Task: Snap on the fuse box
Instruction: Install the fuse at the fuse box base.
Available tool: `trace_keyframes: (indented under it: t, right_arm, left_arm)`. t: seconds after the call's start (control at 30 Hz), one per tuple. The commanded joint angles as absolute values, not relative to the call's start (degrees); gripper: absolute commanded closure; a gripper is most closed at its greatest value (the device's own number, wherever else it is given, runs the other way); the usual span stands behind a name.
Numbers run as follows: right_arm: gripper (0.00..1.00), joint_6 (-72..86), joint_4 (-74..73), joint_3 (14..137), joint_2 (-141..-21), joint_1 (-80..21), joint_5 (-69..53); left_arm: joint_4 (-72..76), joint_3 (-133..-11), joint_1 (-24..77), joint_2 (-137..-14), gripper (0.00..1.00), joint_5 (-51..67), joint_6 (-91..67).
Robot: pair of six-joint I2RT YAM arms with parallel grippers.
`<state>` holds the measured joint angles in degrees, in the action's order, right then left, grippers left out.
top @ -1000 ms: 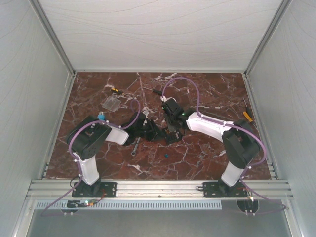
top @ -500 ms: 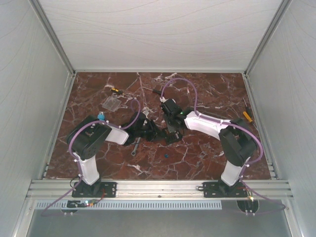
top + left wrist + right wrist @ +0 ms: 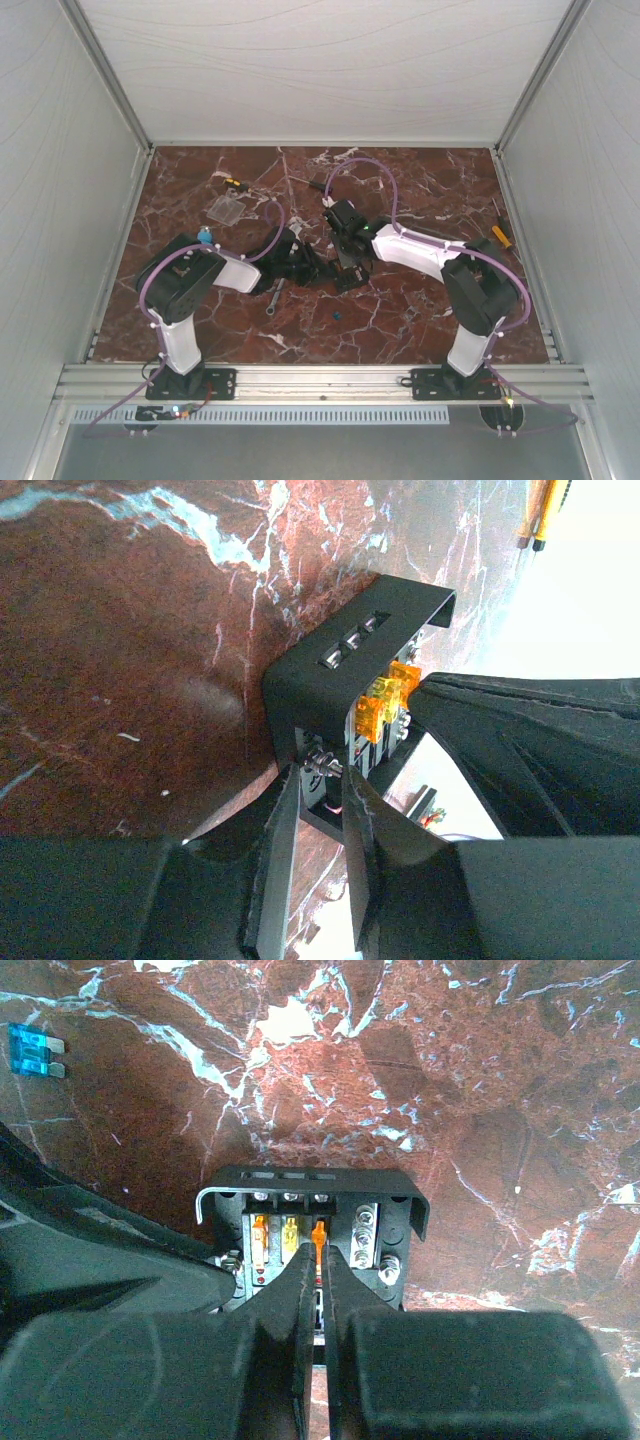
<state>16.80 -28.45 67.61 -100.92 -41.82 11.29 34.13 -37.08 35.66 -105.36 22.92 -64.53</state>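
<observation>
The black fuse box (image 3: 343, 277) sits mid-table between both grippers. In the left wrist view it (image 3: 335, 670) stands on edge with orange fuses (image 3: 385, 695) showing. My left gripper (image 3: 322, 780) is shut on its near wall by a small screw. In the right wrist view the box (image 3: 310, 1182) shows three orange-yellow fuses. My right gripper (image 3: 320, 1255) is shut on the rightmost orange fuse (image 3: 319, 1232), seated in the box. In the top view the left gripper (image 3: 318, 265) and right gripper (image 3: 348, 260) meet at the box. The flat clear cover (image 3: 228, 208) lies apart at the back left.
A loose blue fuse (image 3: 336, 313) lies in front of the box, also in the right wrist view (image 3: 30, 1052). A small wrench (image 3: 273, 298) lies by the left arm. Screwdrivers lie at the right edge (image 3: 500, 236) and back left (image 3: 232, 183). White walls enclose the table.
The right arm's elbow has swung left and its gripper has shifted slightly toward the back left over the box. The left arm has barely moved.
</observation>
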Motion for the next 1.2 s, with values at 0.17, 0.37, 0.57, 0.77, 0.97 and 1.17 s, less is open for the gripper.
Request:
trace_keyframes:
  t: [0.17,0.37,0.57,0.77,0.97,1.17]
  right_arm:
    - [1.00,14.7,-34.7,68.3,-104.0,-41.4,11.0]
    - [1.00,13.9,-36.1,68.9,-106.6,-41.1,10.6]
    - [1.00,13.1,-36.6,70.3,-109.8,-41.4,9.6]
    - [1.00,13.2,-37.4,70.3,-111.4,-41.8,10.0]
    - [1.00,13.7,-38.8,69.0,-111.2,-41.8,11.9]
    - [1.00,13.3,-40.4,68.3,-111.5,-42.1,10.2]
  left_arm:
    - [30.4,-36.7,36.1,-105.3,0.77,20.7,-63.8]
    - [30.4,-36.8,36.1,-105.4,0.77,20.8,-63.8]
    - [30.4,-36.9,36.1,-105.4,0.77,20.8,-63.8]
    - [30.3,-36.8,36.1,-105.3,0.77,20.7,-63.8]
    - [30.3,-37.0,36.1,-105.4,0.77,20.7,-63.7]
    - [30.1,-37.1,36.1,-105.3,0.77,20.8,-63.6]
